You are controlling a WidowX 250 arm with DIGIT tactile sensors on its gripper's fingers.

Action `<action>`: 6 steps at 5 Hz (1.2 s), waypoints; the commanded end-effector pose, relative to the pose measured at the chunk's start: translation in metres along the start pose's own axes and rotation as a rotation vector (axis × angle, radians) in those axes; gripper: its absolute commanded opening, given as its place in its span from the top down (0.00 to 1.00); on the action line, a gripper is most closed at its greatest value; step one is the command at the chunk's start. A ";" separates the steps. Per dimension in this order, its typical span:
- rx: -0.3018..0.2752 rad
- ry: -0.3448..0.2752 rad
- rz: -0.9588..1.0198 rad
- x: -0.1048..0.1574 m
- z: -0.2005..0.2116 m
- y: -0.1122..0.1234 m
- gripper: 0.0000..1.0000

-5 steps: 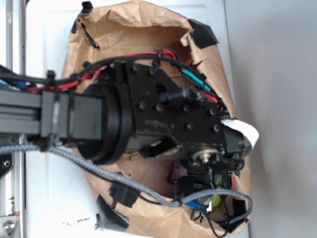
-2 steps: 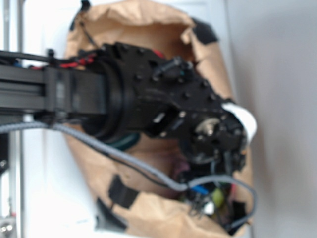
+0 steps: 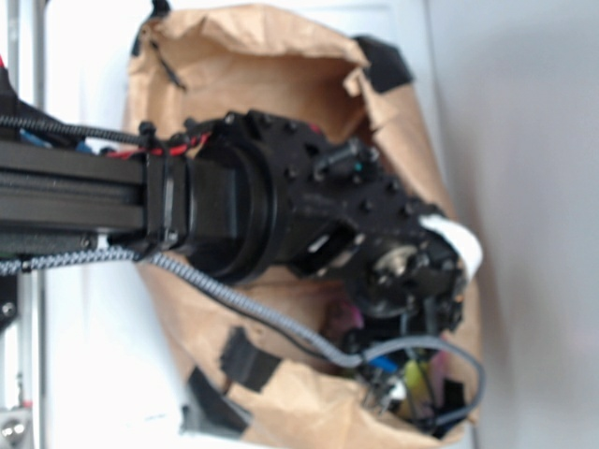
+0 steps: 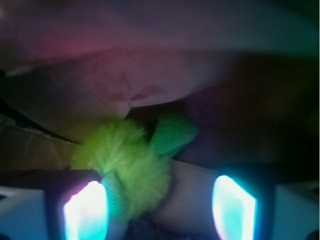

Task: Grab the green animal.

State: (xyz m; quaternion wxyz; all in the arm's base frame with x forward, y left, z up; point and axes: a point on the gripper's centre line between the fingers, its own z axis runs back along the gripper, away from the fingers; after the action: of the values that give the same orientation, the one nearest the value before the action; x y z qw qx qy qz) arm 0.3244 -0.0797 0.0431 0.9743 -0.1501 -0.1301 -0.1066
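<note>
Exterior view: a crumpled brown paper bag (image 3: 281,70), patched with black tape, is seen lying on a white tabletop (image 3: 84,374). The black arm (image 3: 281,210) is reached deep into it, and most of the contents are hidden. A lime patch, taken for the green animal (image 3: 414,382), is glimpsed under the wrist near the bag's lower right corner, beside a pink lump (image 3: 344,316). The fingers are hidden here.

Wrist view: the animal (image 4: 131,162) is shown as a fuzzy, rounded tuft with a smoother leaf-shaped ear or limb. It lies against the left finger (image 4: 85,210), off centre; the right finger (image 4: 233,207) stands well apart. The fingers are spread, gripping nothing. A shift leftward is judged necessary before closing.
</note>
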 end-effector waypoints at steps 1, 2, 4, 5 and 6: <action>0.029 -0.031 -0.023 0.005 0.004 -0.005 1.00; 0.021 -0.047 -0.015 0.005 0.007 -0.007 1.00; -0.107 -0.093 0.069 -0.021 0.079 -0.019 1.00; -0.124 -0.124 0.081 -0.016 0.099 -0.003 1.00; -0.136 -0.108 0.076 -0.007 0.100 0.005 1.00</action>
State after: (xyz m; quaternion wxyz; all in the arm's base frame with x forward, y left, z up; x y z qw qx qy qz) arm 0.2881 -0.0522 0.1169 0.9597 -0.2318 -0.1425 -0.0706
